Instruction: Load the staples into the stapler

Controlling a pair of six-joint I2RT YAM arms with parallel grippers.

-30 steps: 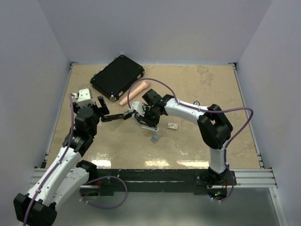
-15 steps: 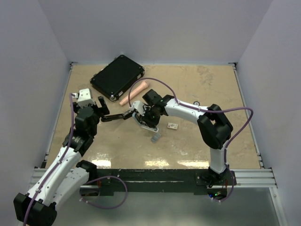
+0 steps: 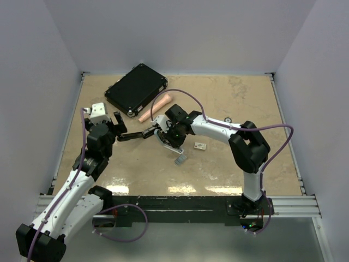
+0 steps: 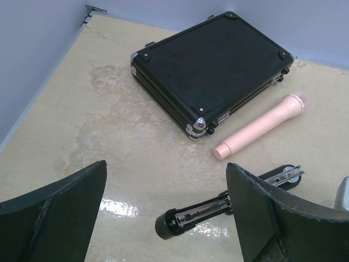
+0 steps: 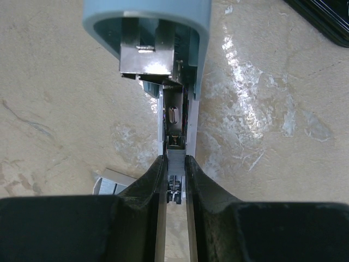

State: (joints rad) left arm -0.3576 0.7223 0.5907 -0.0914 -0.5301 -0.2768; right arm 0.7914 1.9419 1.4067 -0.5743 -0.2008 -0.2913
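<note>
Right claw (image 5: 174, 162): clenched on the staples (image 5: 175, 154), the grey ribbed strip pinched by its sides between the two fingertips.
Staples: held over the near end of the open channel (image 5: 173, 117) of the blue stapler (image 5: 147, 22) and lined up lengthwise with it. Whether they already touch the rail cannot be told.
Channel: narrow, hardly wider than the strip. The step likely calls for a level, straight lowering with no twist, then a short slide toward the hinge before the fingers let go.
Risk: a tilted strip could catch on a channel wall or break apart, and the stapler may skid if pushed sideways.
Blue stapler: lid thrown back at the far end, base on the table (image 5: 65, 109).
Spare strip (image 5: 112, 183): lies on the table just beside the stapler.
Left claw (image 4: 166, 166): spread wide and empty, facing a black stapler (image 4: 196, 214) that lies opened flat. A black case (image 4: 212, 60) and a pink tube (image 4: 262, 124) lie beyond.
</note>
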